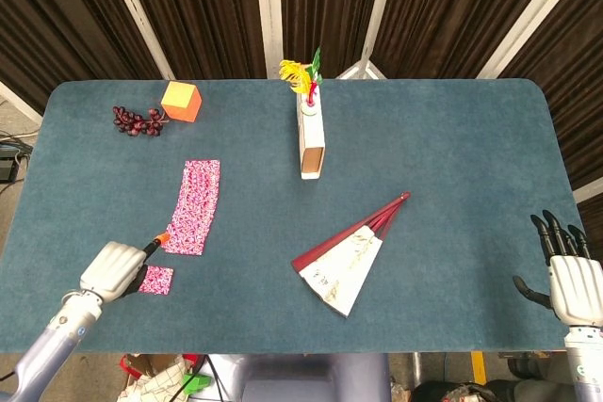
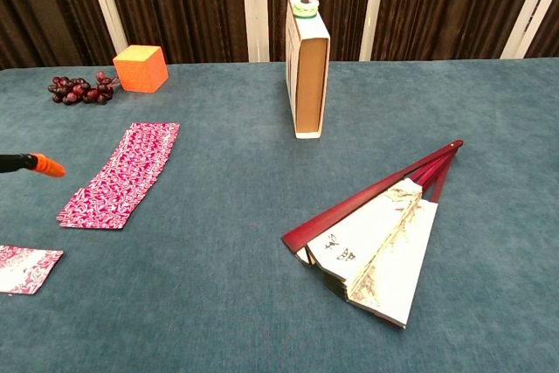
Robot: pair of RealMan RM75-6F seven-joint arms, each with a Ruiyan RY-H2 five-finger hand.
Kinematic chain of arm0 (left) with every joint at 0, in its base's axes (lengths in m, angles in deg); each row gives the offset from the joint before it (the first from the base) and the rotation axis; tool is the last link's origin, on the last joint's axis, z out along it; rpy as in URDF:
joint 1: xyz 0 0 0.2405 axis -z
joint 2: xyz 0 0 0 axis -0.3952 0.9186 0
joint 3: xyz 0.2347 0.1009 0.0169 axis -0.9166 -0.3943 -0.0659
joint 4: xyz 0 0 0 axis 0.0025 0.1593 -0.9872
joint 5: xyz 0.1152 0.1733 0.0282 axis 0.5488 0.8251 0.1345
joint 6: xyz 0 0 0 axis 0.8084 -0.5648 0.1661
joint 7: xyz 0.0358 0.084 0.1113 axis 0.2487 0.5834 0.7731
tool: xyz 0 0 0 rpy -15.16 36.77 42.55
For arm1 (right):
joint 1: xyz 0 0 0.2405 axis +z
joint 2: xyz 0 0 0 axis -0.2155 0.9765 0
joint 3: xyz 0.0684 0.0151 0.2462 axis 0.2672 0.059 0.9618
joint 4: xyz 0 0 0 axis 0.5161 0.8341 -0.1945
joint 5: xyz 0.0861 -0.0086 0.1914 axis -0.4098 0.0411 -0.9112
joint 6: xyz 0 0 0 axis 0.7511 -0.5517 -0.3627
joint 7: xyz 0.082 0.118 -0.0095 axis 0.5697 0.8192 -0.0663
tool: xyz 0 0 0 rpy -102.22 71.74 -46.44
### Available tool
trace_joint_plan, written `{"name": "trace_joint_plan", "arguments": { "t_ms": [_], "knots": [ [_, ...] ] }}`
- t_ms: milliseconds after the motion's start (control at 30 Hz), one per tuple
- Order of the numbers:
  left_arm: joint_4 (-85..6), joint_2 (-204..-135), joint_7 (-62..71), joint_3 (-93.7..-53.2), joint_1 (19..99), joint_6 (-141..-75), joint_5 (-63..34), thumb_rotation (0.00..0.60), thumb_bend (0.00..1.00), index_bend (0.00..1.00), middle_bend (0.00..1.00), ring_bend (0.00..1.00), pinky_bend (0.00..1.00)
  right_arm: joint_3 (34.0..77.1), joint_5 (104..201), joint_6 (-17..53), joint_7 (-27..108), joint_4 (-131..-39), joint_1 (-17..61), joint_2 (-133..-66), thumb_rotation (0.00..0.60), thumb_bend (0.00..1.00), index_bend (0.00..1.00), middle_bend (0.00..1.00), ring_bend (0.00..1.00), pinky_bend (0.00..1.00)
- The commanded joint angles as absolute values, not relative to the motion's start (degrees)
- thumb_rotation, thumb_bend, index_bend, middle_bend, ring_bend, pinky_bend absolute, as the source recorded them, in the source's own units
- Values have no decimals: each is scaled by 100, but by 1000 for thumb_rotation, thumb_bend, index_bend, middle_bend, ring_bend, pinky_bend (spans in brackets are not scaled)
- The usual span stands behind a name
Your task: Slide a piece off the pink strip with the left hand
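Bottom of the head view first: the left hand (image 1: 113, 270) sits low at the lower left, fingers curled except for the dark index finger with an orange tip (image 1: 161, 240) that pokes out toward the pink strip (image 1: 197, 205); the hand is not clamped on any paper; just beneath the hand lies a small pink piece (image 1: 155, 280), already apart from the strip and close to the table's (image 1: 452, 167) near edge; the risk there is a careless wrist sweep nudging the piece off the edge.

At the lower right the right hand (image 1: 571, 275) hovers with fingers spread and nothing in it, well apart from everything.

Moving up: the orange tip sits at the strip's lower left corner, contact hard to tell; too much downward pressure could drag the whole stack rather than one sheet, and too little could let the tip skate off; in the chest view only the tip shows, at the left edge.

Centre frame, the open folding fan (image 1: 350, 256) lies clear; further up stand the book-shaped box (image 1: 312, 141), the orange cube (image 1: 181, 101) and the grapes (image 1: 138, 121), all out of reach of any slip.
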State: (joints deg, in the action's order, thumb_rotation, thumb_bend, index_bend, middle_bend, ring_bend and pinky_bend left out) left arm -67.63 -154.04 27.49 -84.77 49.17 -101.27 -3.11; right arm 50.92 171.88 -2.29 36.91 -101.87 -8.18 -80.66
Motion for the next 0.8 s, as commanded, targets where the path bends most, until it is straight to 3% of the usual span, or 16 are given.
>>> {"name": "trace_joint_plan", "arguments": {
  "t_ms": [33, 200, 800],
  "knots": [
    [-6443, -15669, 2928, -8276, 5244, -9617, -848, 600, 899, 132, 896, 733, 695, 5097, 17181, -228, 3692, -10182, -818, -8069, 600, 236, 64, 40, 184, 89],
    [-6191, -15921, 3155, -8248, 5470, -9252, -1292, 600, 899, 132, 896, 733, 695, 5101, 17170, -221, 3693, -10169, -815, -8073, 600, 235, 65, 40, 184, 89],
    [-6028, -16117, 3625, -8443, 5618, -9208, -1885, 600, 899, 133, 896, 733, 695, 5097, 17181, -214, 3690, -10166, -809, -8080, 600, 236, 65, 40, 184, 89]
  ]
}}
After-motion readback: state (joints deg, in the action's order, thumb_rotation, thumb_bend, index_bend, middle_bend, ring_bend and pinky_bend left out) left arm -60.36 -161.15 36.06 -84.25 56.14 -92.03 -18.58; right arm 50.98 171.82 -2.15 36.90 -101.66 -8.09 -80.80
